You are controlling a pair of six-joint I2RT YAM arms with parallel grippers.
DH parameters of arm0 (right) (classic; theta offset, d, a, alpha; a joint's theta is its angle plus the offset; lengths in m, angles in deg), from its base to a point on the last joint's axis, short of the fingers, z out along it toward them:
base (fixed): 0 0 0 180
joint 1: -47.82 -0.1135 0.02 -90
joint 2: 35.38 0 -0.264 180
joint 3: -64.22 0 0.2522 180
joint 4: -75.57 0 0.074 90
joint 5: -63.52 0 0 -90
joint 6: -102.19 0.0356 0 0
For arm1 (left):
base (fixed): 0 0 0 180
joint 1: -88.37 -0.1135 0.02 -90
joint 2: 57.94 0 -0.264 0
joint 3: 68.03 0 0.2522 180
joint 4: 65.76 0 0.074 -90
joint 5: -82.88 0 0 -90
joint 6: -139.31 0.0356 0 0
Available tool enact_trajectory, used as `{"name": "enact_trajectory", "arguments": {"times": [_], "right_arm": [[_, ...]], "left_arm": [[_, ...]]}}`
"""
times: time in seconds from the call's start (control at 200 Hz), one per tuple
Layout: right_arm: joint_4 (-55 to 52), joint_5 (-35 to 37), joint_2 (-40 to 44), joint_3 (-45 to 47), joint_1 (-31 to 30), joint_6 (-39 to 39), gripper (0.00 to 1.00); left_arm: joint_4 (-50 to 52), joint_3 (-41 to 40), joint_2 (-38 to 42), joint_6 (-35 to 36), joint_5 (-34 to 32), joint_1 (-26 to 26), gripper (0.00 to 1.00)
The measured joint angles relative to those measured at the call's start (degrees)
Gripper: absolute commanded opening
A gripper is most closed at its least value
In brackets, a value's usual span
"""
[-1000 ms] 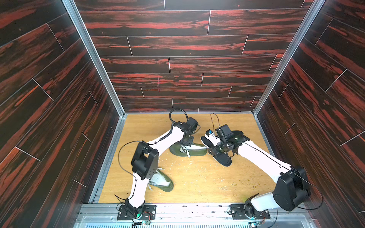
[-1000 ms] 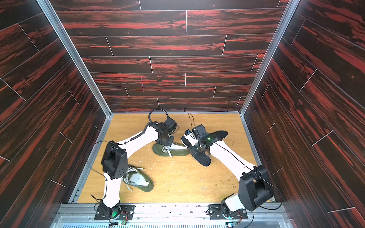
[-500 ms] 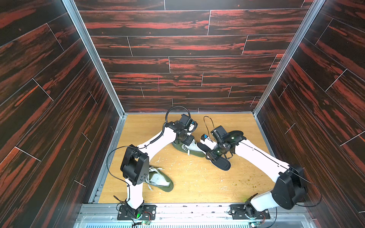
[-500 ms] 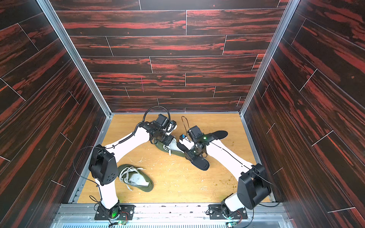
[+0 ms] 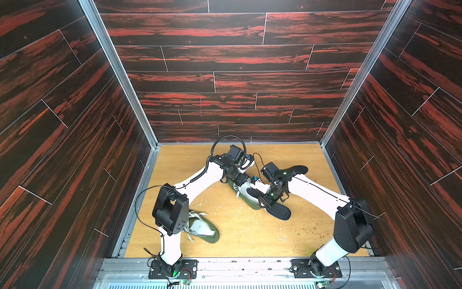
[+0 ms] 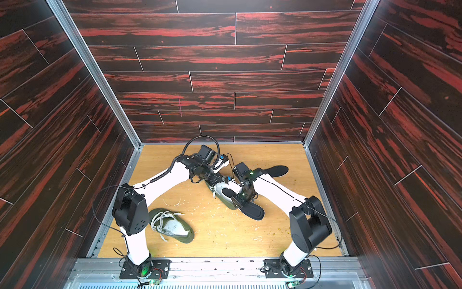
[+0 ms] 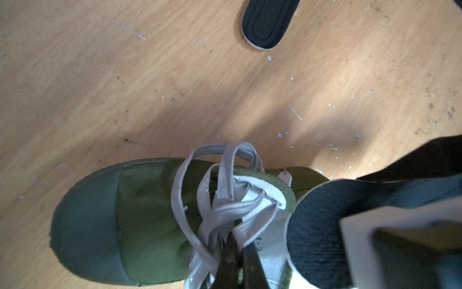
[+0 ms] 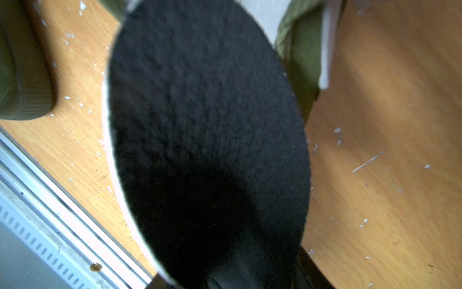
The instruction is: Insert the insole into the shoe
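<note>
A green shoe (image 5: 243,188) (image 6: 219,188) with a white lining lies slantwise mid-floor. My left gripper (image 5: 240,179) (image 7: 236,252) is shut on its grey laces (image 7: 225,207) near the tongue. My right gripper (image 5: 266,201) (image 6: 239,200) is shut on a black insole (image 5: 278,211) (image 6: 253,211) (image 8: 205,112). The insole's rounded front end (image 7: 317,225) lies over the shoe's opening, and its rear end is held up above the floor. In the right wrist view the insole hides most of the jaws.
A second black insole (image 5: 297,170) (image 6: 277,170) (image 7: 267,25) lies at the back right. Another green shoe (image 5: 203,228) (image 6: 172,226) with loose laces sits front left, by the left arm's elbow. Dark wood walls enclose the floor, and a metal rail (image 8: 62,225) runs along the front.
The left arm has swung the shoe round from lying sideways to slanting toward the right arm. The insole's front end has moved from beside the shoe onto its opening.
</note>
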Motion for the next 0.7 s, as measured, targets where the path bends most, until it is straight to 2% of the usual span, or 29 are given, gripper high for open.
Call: {"name": "enact_trajectory", "arguments": {"times": [0.286,0.701], "right_arm": [[-0.5,-4.3,0.1,-1.5,0.0,3.5,0.51],[-2.6,-2.1,-5.2,-5.9,1.1,2.8,0.53]], "left_arm": [[0.4,0.5,0.0,-2.8,1.2,0.0,0.00],[-2.9,-2.7,2.1,-2.6,4.9,-0.1,0.00]]}}
